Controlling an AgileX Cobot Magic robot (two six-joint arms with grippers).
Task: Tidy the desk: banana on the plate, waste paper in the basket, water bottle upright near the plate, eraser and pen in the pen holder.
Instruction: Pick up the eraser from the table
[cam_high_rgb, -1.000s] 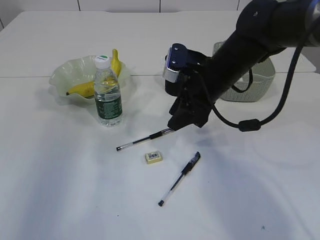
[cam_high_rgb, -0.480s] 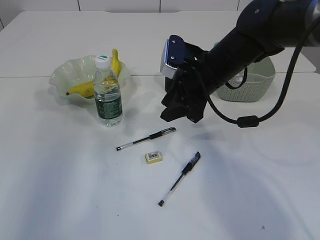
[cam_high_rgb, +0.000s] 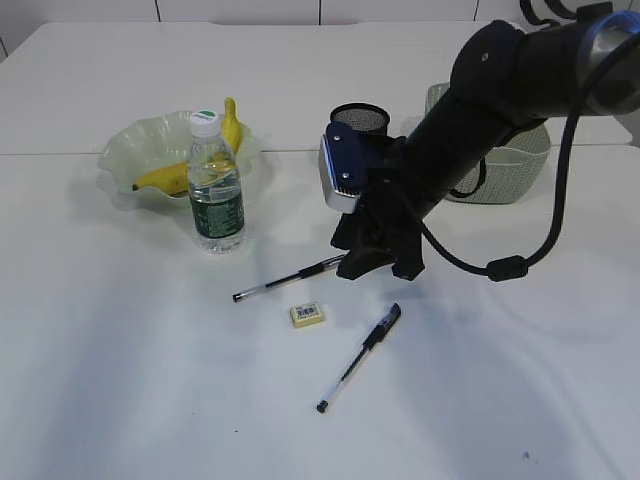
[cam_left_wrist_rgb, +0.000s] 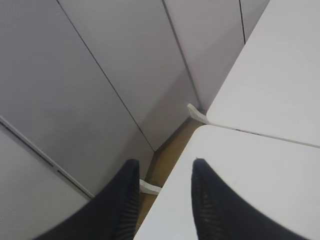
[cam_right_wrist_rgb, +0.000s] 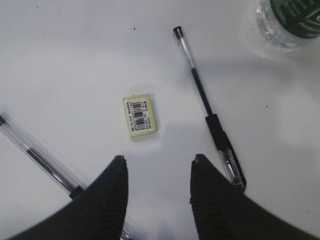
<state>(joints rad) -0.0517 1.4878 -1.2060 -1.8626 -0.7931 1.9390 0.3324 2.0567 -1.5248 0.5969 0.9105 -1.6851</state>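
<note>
The banana (cam_high_rgb: 163, 180) lies in the pale green plate (cam_high_rgb: 120, 148). Upright just in front of the plate stands the water bottle (cam_high_rgb: 216, 190). On the desk (cam_high_rgb: 120, 380) lie a pen (cam_high_rgb: 290, 279), the eraser (cam_high_rgb: 307, 314) and a second pen (cam_high_rgb: 360, 357). My right gripper (cam_high_rgb: 380, 268) hovers open and empty just behind them. In the right wrist view, that gripper (cam_right_wrist_rgb: 159, 159) has the eraser (cam_right_wrist_rgb: 140, 116) ahead of its tips and a pen (cam_right_wrist_rgb: 207, 112) to the right. The pen holder (cam_high_rgb: 359, 117) and basket (cam_high_rgb: 520, 160) stand behind. No waste paper shows. My left gripper (cam_left_wrist_rgb: 165, 162) is open and empty.
The right arm's black cable (cam_high_rgb: 500, 268) loops down toward the desk beside the gripper. In the left wrist view I see the desk's edge (cam_left_wrist_rgb: 200, 135), a grey wall and a strip of floor. The bottle's base (cam_right_wrist_rgb: 290, 20) shows at the right wrist view's top right.
The right gripper lifted away from the upper pen's grip end, then came back down slightly to the right, uncovering the pen holder. Pens and eraser have not moved.
</note>
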